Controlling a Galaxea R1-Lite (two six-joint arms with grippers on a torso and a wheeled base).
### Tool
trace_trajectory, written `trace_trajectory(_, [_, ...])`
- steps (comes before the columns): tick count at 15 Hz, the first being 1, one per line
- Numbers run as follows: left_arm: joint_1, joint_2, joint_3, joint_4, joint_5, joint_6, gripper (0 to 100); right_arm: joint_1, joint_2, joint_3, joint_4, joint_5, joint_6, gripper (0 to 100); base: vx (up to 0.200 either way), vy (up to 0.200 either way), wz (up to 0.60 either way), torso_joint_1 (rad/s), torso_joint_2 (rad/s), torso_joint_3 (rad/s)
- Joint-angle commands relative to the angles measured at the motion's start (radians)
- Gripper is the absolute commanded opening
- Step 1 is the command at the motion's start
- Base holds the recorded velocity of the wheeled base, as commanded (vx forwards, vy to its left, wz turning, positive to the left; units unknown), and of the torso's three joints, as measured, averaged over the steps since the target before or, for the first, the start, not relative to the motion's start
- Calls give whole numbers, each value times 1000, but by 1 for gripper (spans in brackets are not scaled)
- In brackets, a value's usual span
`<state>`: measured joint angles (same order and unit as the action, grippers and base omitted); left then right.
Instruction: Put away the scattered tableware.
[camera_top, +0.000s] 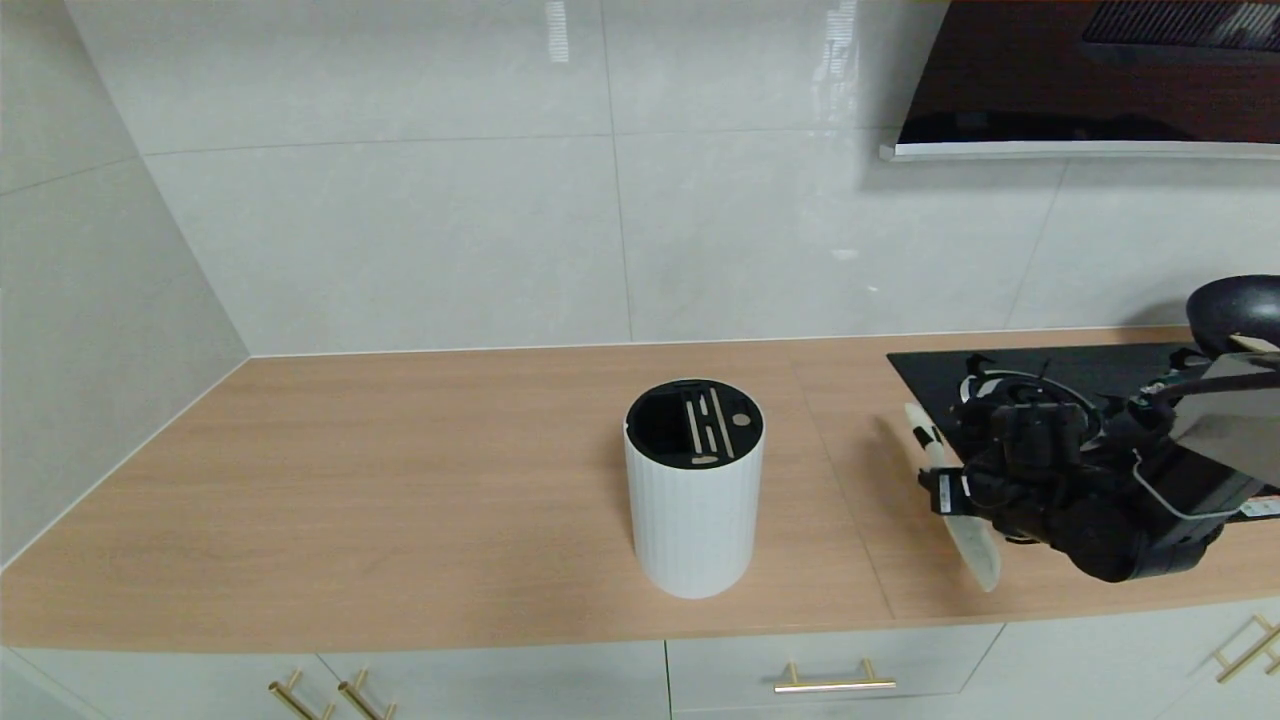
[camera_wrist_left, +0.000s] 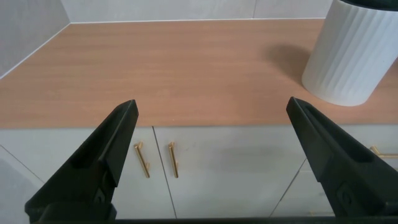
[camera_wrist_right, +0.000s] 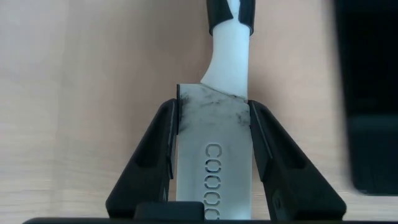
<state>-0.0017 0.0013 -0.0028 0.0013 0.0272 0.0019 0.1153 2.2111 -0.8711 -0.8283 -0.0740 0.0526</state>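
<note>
Looking at the right side of the counter (camera_top: 400, 480), you have the right gripper (camera_top: 950, 492) closed on the knife (camera_top: 975, 545), which is held up just left of the black cooktop (camera_top: 1060, 365) with its handle pointing far and its blade tip pointing near. From the right wrist camera the gripper (camera_wrist_right: 213, 102) has its two black fingers (camera_wrist_right: 163, 143) closed in on the pale, grey-smudged blade (camera_wrist_right: 214, 130), one against each long edge, so the knife is held across its width. The white neck runs from there to a handle with a black band. A row of raised characters is pressed into the blade between the fingers; part of it runs under the gripper. The knife is lifted off the wood, with its shadow falling apart from it.

The white ribbed holder (camera_top: 693, 520) stands upright near the middle of the counter, well apart from the knife on its left. Its black top has a large opening and several narrow slots.

Your left gripper (camera_wrist_left: 211, 106) hangs in front of the near counter edge, above the cabinet doors (camera_wrist_left: 224, 168), spread wide with nothing between its fingers; the holder (camera_wrist_left: 351, 56) stands well apart from it.

A dark pan (camera_top: 1235, 310) sits at the far right of the cooktop, under the range hood (camera_top: 1090, 80).
</note>
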Motion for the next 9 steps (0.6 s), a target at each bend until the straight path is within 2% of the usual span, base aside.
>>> trace_trajectory(1, [0,0,1,2,0,20,100,7,-218,43,-9,8,-2,0,0,0,0,0,0,0])
trace_trajectory(2, [0,0,1,2,0,23,100,9,-261,37,-9,14,-3,0,0,0,0,0,0,0])
trace_trajectory(3, [0,0,1,0,0,-7,100,20,-318,24,-9,36,-7,0,0,0,0,0,0,0])
trace_trajectory(6, [0,0,1,0,-1,6,100,79,-398,-31,8,68,-7,0,0,0,0,0,0,0])
trace_trajectory(7, [0,2,1,-1,-15,38,100,129,-426,-54,37,59,-7,0,0,0,0,0,0,0])
trace_trajectory(8, [-6,23,-22,3,-72,75,100,165,-452,-71,66,57,-5,0,0,0,0,0,0,0])
trace_trajectory(9, [-21,98,-97,17,-165,75,100,198,-479,-95,107,57,-5,0,0,0,0,0,0,0])
